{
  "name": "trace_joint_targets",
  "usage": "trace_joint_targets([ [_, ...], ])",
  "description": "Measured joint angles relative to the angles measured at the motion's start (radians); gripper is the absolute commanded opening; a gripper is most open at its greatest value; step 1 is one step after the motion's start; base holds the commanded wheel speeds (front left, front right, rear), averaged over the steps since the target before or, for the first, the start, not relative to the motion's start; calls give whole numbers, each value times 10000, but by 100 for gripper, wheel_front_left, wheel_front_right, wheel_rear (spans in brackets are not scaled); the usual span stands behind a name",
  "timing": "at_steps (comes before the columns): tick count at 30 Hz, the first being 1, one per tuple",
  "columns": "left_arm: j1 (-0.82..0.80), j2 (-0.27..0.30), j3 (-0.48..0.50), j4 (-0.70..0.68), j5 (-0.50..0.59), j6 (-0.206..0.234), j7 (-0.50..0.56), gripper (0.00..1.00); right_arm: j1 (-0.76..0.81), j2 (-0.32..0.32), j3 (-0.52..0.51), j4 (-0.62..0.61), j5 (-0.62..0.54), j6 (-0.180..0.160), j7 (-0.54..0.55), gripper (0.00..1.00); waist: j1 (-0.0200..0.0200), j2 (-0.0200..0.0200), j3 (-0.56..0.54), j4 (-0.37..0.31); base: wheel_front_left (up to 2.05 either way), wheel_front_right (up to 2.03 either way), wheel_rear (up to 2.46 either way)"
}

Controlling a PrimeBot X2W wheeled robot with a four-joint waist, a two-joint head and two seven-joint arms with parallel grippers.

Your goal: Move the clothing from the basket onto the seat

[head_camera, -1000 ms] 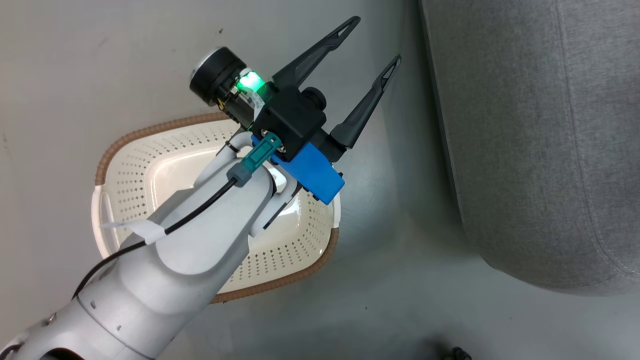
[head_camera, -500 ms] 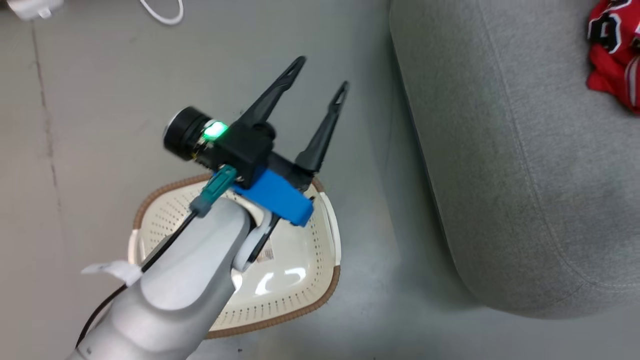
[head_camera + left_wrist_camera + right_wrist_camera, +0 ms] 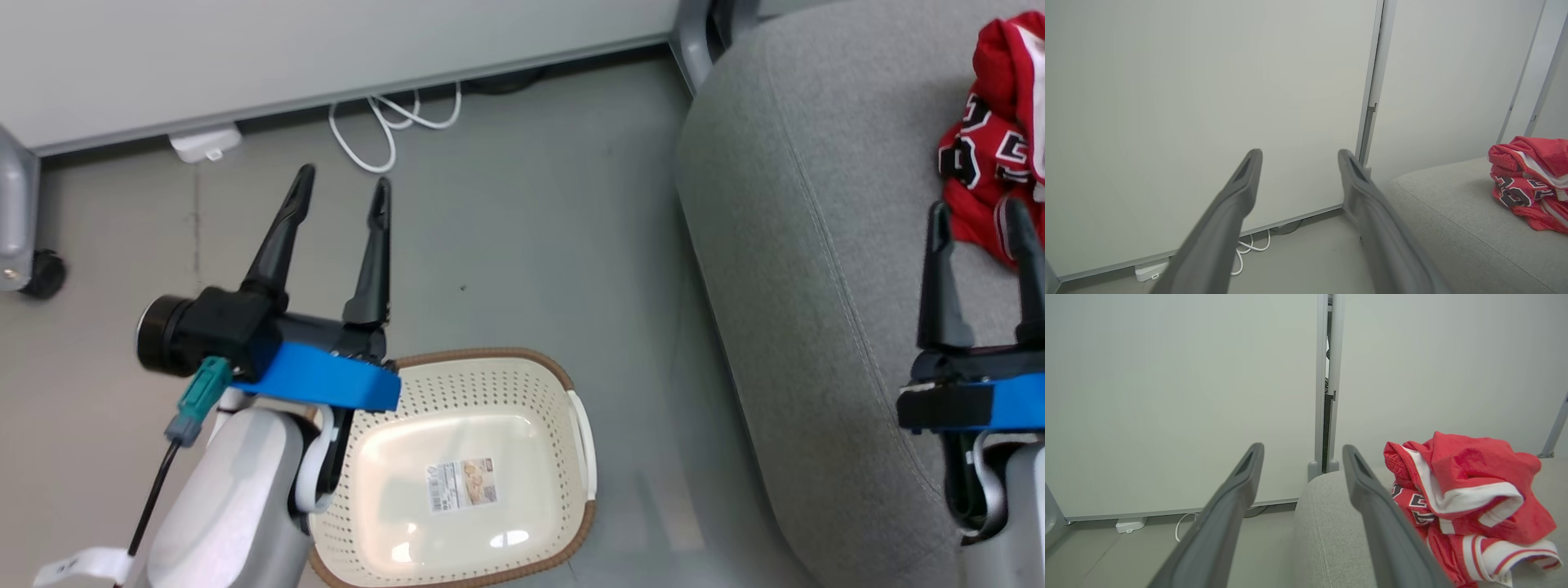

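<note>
- Hovering above the seat [image 3: 800, 245], the right gripper [image 3: 976, 208] has its two fingers spread well apart and grips nothing.
- Its tips point at the near edge of the clothing [image 3: 996, 65]. From the head view I cannot tell whether they touch the cloth. In the right wrist view the heap lies beyond one finger and off to its side, and the gap between the fingers frames the seat's corner.
- The clothing is a crumpled red heap with white trim and black-and-white lettering. It lies on top of the seat, well in from the seat's rounded corner.
- Off the seat and over the floor [image 3: 531, 229], the left gripper [image 3: 343, 180] also has its fingers parted and empty. They aim at the wall [image 3: 326, 49] that runs behind the seat.
- The basket [image 3: 490, 358] stands on the floor beside the seat, apart from its side. The left gripper's wrist covers the basket corner farthest from the seat.
- Inside the basket a small printed label [image 3: 461, 483] lies flat on the glossy cream bottom, with patches of glare near it.
- Farther from the seat, at the foot of the wall, a white cable [image 3: 392, 122] lies in loops near a white plug block [image 3: 204, 143].
</note>
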Motion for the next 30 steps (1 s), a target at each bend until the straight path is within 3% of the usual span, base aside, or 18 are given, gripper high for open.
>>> trace_joint_targets([
  [10, 1748, -698, 1898, -194, 798, -324, -2, 100, 872, 499, 828, -272, -255, -2, 0, 100, 0, 0, -1144, 938, 0, 0, 0],
  [19, 2790, -1118, 2617, 119, 1231, -882, 0, 100, 1741, 717, 773, 15, -430, -2, 0, 100, 1, 0, -1899, 1421, 0, 0, 0],
  [30, 3546, -1421, 3122, 284, 1551, -1181, 0, 100, 2355, 842, 727, 372, -468, -2, 0, 100, 1, 0, -2668, 1656, 0, 0, 0],
])
